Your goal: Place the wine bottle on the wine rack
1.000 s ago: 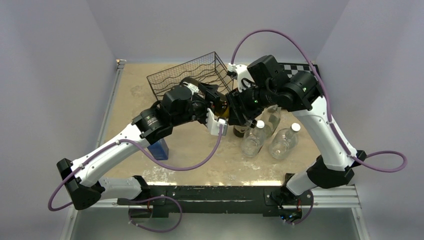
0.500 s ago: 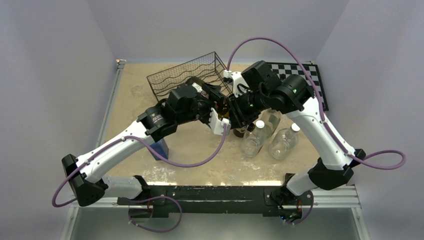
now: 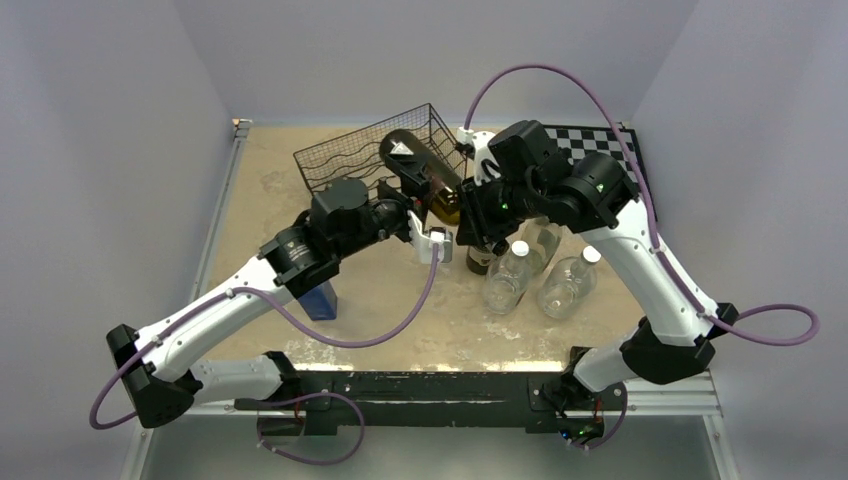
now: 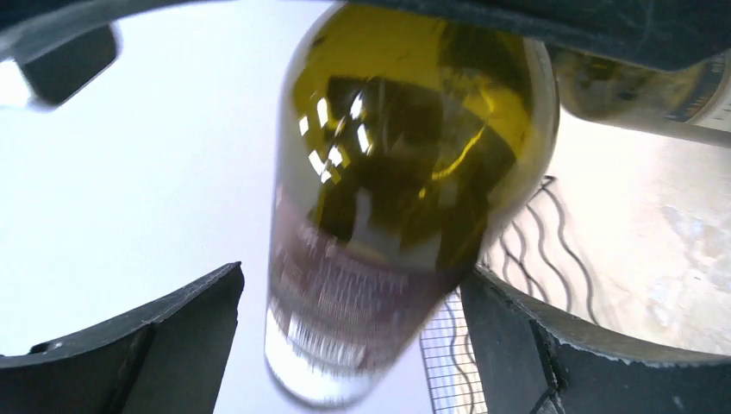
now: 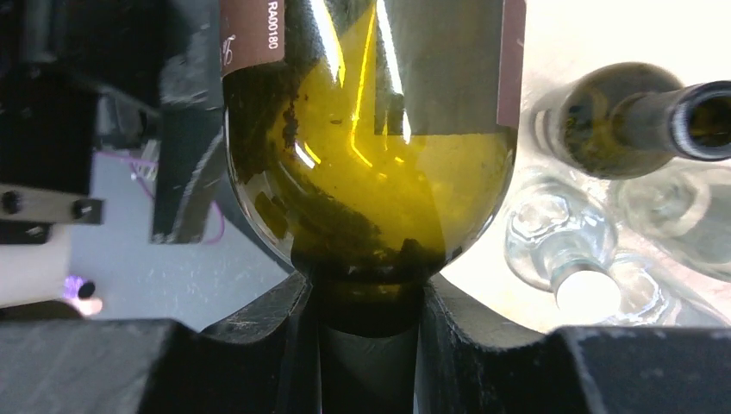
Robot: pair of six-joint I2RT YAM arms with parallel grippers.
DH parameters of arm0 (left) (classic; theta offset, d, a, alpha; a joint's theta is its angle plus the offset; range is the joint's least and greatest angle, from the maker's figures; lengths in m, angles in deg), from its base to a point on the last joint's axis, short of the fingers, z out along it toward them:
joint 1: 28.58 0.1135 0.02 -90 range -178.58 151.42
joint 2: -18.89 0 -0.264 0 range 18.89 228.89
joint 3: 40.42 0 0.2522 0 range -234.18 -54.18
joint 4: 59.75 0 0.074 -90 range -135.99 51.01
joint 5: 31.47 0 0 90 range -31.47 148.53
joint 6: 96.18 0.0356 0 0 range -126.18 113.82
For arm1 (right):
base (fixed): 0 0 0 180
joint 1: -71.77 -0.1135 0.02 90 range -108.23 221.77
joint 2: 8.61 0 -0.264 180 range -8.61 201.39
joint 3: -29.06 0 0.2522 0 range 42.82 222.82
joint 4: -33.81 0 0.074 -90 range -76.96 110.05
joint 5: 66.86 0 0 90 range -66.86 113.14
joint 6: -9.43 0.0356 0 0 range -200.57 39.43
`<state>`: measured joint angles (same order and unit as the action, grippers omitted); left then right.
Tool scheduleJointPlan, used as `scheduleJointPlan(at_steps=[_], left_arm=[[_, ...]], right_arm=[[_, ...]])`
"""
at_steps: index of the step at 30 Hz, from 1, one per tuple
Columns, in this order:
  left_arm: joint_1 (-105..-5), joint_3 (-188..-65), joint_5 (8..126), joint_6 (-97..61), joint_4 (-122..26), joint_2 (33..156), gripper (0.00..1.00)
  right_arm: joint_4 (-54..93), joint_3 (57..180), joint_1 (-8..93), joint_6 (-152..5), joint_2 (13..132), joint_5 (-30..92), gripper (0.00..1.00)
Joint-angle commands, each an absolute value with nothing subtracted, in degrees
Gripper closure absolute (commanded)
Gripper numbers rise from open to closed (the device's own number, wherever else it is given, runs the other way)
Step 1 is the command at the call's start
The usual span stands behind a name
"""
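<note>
The olive-green wine bottle (image 3: 408, 158) with a dark red label is held off the table, its base tilted up over the right end of the black wire wine rack (image 3: 345, 158). My right gripper (image 3: 462, 208) is shut on its neck; in the right wrist view both fingers (image 5: 276, 336) clamp the neck just below the bottle's shoulder (image 5: 371, 172). My left gripper (image 3: 408, 200) is open beside the bottle's body. In the left wrist view the blurred bottle (image 4: 388, 190) hangs between spread fingers (image 4: 172, 336), and the rack's mesh (image 4: 534, 250) shows behind it.
A dark open bottle (image 3: 480, 258) and three clear bottles (image 3: 507, 275) stand right of centre, just below my right gripper. A blue box (image 3: 320, 298) sits beside my left forearm. A chessboard (image 3: 600, 140) lies at the back right.
My left gripper has opened, let go of the bottle and drawn back a little. My right gripper has closed on the neck, and the bottle's base has swung up toward the rack.
</note>
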<state>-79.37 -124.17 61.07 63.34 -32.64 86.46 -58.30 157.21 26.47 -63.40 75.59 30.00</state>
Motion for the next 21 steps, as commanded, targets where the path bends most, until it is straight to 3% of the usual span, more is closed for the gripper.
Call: scheduleJointPlan(at_steps=[1,6,10,21], left_arm=[[-79.38,-121.62,56.64,61.28,-42.75,81.27,0.01],[-79.39,-119.38,51.77,56.92,-47.07,78.03,0.01],[-79.33,-122.36,47.48,46.22,-47.71,75.46,0.01],[-79.18,-139.43,27.63,15.17,-25.37,72.97,0.01]], right_arm=[[-47.83,162.73,26.86,-60.45,73.35,23.82,1.0],[-44.35,162.91,26.78,-60.77,75.52,24.57,1.0],[-36.66,152.53,24.17,-63.37,73.36,24.83,1.0],[-22.32,130.48,15.44,-62.52,74.68,22.31,1.0]])
